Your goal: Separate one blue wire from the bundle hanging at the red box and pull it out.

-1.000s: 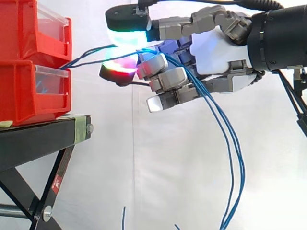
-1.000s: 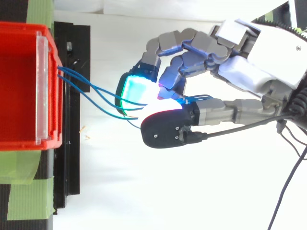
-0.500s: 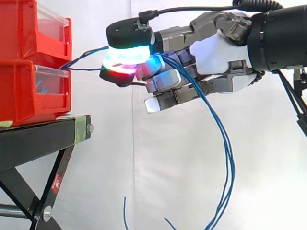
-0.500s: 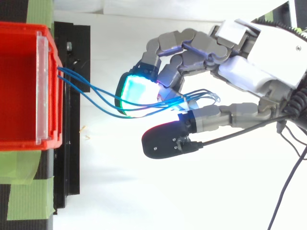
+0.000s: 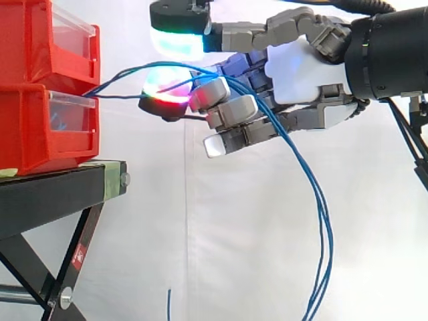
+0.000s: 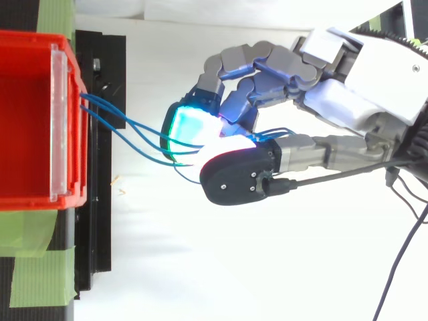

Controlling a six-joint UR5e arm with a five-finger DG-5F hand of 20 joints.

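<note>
1. Blue wires (image 5: 120, 97): thin and glossy, a small bundle drawn out of the front of the stacked red bins (image 5: 40, 127) at the seam between the upper and the lower one. Fanned slightly apart on the way to the robot hand (image 5: 301, 73).
2. Beyond the pads, all strands together across the curled grey fingers, then hanging in a long, loose arc toward the bottom edge of the side view. A separate short blue end (image 5: 168, 304) sticking up near that edge.
3. Robot hand level with the bins, reaching in from the right. Thumb pad (image 5: 175, 41), glowing green and white, poised just clear of a red-and-magenta pad (image 5: 164, 90) beneath it. Narrow gap between the two, with the wires running through it over the lower pad, not pinched.
4. From above: strands leaving the bin beneath its clear front panel (image 6: 59, 127), curving to a cyan-green pad (image 6: 184, 130) and passing out of sight under the black back of the thumb.
5. Bins set on a black stand (image 5: 53, 190) of metal with slanted legs. Strips of green tape (image 6: 40, 281) on its top beside the bin.
6. Plain white curtain (image 5: 241, 221) behind the whole scene. White ground under the robot hand in the top view.
</note>
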